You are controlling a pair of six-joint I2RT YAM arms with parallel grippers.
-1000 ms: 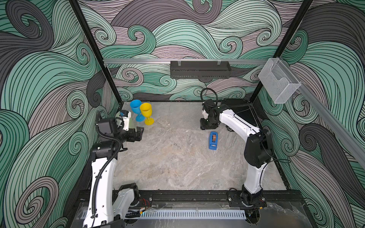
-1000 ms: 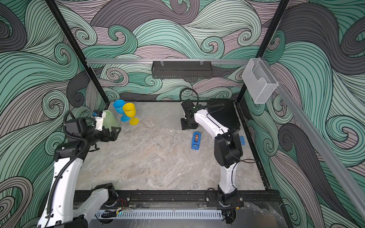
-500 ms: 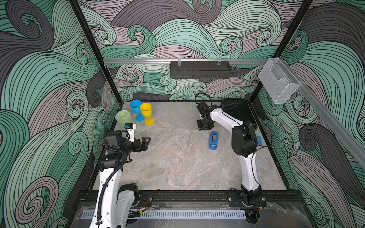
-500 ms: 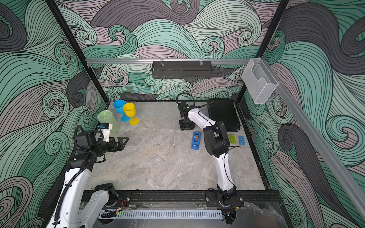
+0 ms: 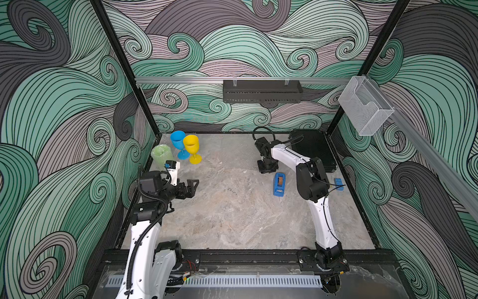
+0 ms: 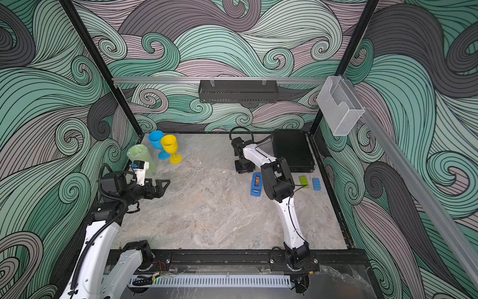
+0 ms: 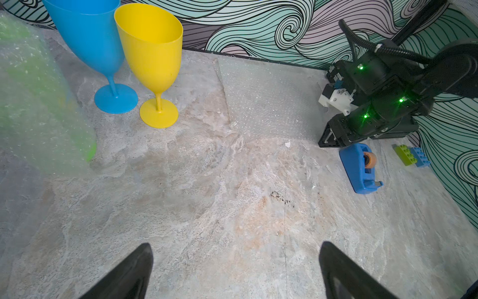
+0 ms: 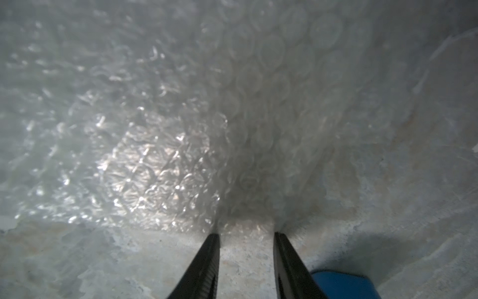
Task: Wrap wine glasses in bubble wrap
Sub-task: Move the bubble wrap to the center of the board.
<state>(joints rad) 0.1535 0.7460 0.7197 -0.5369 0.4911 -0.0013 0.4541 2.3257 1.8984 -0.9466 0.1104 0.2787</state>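
I have the right gripper (image 8: 245, 233) down on the table (image 5: 232, 220) at the edge of the flat bubble wrap (image 8: 155, 129), which lies in the upper middle of both top views. Its jaws stand narrow, one on each side of a small raised fold. I think this is to pinch the sheet up, because it lies too flat to take otherwise. I judge they are not closed on it yet.

The left gripper (image 7: 235, 248) hangs wide and empty at the left, probably ready for a glass.

I count three wine glasses at the upper left. The blue goblet (image 5: 178, 141) and the yellow goblet (image 5: 191, 147) stand bare and close together. The green goblet (image 5: 161, 154) is already inside wrap. There is also one loose sheet, one tape dispenser (image 5: 279, 183) just beside the right gripper, and two toy bricks (image 6: 303, 180) at the right.
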